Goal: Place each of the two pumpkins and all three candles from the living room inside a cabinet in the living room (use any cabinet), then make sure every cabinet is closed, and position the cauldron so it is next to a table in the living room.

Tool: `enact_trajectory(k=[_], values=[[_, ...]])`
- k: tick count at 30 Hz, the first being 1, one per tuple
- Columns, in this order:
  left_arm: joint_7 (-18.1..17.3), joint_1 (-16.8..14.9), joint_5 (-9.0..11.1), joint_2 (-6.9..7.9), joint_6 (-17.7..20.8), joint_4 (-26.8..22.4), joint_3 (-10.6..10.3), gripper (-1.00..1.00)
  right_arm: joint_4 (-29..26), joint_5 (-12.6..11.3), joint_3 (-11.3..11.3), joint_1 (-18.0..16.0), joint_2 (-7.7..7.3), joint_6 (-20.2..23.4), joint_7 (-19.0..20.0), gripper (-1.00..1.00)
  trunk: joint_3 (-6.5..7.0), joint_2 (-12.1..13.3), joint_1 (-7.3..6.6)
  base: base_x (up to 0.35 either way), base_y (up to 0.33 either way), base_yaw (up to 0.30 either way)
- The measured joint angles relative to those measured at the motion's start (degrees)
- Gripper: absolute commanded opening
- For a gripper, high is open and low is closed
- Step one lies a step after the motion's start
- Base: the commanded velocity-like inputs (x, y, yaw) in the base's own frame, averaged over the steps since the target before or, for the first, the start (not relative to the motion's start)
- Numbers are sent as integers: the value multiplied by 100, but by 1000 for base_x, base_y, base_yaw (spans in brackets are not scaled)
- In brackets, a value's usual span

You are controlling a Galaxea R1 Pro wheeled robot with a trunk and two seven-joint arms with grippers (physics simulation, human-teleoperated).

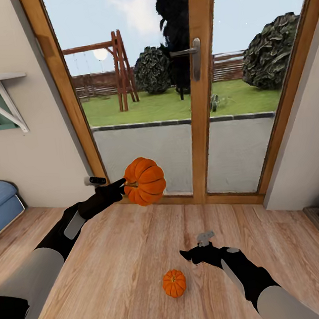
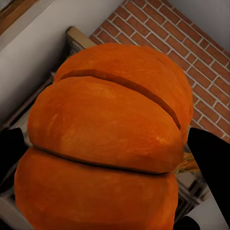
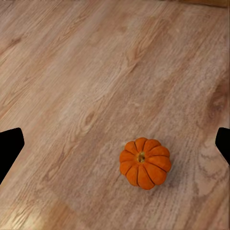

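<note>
**One pumpkin aloft, one waiting on the floor**

Your left end effector [image 1: 125, 186] is clamped on a pumpkin [image 1: 145, 180], carried in the air in front of the glass patio door [image 1: 167, 76]. In the left wrist view the fruit's ribbed orange flank [image 2: 105, 139] crowds the lens, with black fingers [image 2: 208, 153] pressed at either side. Your right end effector [image 1: 199, 251] hovers above the wooden floor [image 1: 116, 247] with its jaws spread wide and nothing between them. The second pumpkin [image 1: 174, 283] sits upright on the floor just beside it, stem up, and lies between the finger tips in the right wrist view [image 3: 144, 162].

Expect the pumpkin to be rigid and fairly light, but round and smooth enough to roll or squirt out of a shallow pinch. Take it across its widest girth, fingers settling into the grooves between ribs, and descend from above so the stem stays clear.

The cabinet, the candles, the cauldron and the low surface lie outside these views, so you cannot yet plan the drop-off. Behind the held pumpkin you can make out brick [image 2: 158, 43] and what may be a pale frame edge, though it is too obscured to name. How securely the left fingers seat is also hard to judge.
</note>
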Motion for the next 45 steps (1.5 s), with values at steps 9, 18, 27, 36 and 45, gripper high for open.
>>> enact_trajectory(k=[9,18,27,36,45], values=[[-9,-2,-1,0,-6,0,-1,-100,-1,-1,0,0,4,0,3,100,0,0,0,297,0,0],[-25,4,15,-1,-9,-2,10,-100,-3,-6,8,0,5,0,8,100,0,0,0,27,0,0],[-25,6,15,0,-9,0,10,-100,-3,-3,9,0,9,0,6,100,0,0,0,0,0,0],[-22,13,12,28,-9,53,17,-100,-15,13,9,0,9,-1,1,100,0,0,0,0,0,0],[13,13,2,22,-245,314,27,-100,-23,16,156,0,36,12,8,100,0,0,0,0,0,0]])
